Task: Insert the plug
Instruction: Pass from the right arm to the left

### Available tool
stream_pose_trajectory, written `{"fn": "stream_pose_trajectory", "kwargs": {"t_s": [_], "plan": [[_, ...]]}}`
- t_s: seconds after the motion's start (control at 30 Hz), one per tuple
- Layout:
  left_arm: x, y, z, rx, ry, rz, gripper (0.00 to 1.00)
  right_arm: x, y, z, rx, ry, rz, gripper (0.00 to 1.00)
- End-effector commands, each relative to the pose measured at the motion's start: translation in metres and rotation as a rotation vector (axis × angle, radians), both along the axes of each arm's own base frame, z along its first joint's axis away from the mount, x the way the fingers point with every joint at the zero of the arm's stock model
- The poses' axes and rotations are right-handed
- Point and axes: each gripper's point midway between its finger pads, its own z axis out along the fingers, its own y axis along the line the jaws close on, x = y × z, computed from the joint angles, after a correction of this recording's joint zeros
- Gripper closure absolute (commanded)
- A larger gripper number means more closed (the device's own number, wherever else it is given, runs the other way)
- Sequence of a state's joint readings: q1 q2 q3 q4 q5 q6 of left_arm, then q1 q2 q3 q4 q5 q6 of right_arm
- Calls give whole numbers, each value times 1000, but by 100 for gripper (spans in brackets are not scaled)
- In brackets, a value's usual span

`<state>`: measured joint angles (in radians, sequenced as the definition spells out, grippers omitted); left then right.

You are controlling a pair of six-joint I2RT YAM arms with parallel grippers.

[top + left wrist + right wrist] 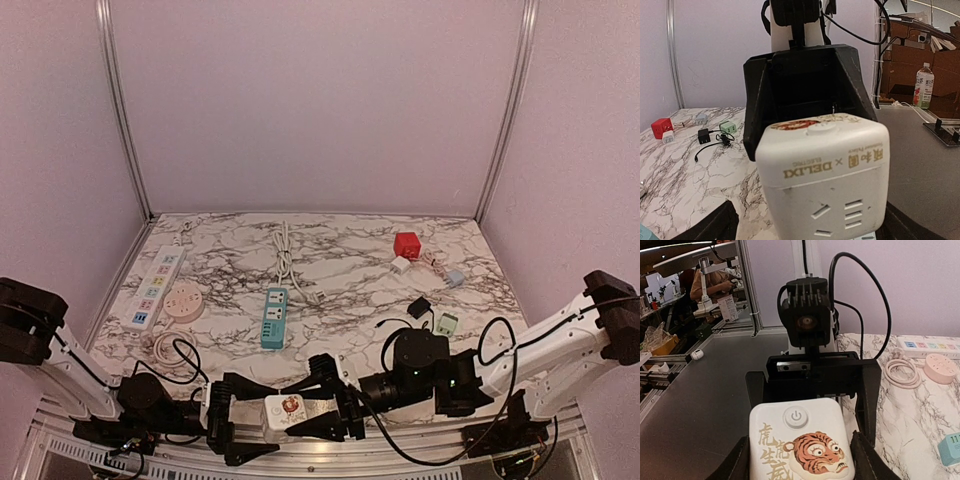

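Your right gripper (328,405) clamps the white socket cube (292,412) in its jaws at bottom centre, likely steadying it for plugging. Your left gripper (240,418) flanks it, jaws released.

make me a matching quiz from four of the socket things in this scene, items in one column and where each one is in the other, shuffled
Things:
1 red cube
2 teal strip
3 pink round socket
4 white tiger cube

Places:
a centre
b near edge
c far right
d left side, beside the long white strip

Pairs: 1-c, 2-a, 3-d, 4-b
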<state>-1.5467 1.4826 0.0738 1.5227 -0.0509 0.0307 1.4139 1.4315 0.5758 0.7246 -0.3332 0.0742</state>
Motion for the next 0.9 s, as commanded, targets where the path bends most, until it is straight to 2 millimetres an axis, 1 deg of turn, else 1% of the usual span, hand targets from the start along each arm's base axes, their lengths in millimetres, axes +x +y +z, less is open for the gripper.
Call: {"fn": "stream_pose_trajectory", "kwargs": {"t_s": [0.0,0.2,0.5,0.67,0.87], "plan": [[-7,-6,18,-78,7,-29,6,3,9,39,132,11,-3,100],[-8,-10,15,-73,8,-35,14,4,7,41,147,19,-9,100],[-5,-7,19,-95,16,-18,22,1,11,36,128,16,13,100],[-5,-8,19,-96,18,-21,22,0,13,33,118,13,16,100],[-6,-8,19,-102,19,-27,17,0,16,29,104,7,16,100]]}}
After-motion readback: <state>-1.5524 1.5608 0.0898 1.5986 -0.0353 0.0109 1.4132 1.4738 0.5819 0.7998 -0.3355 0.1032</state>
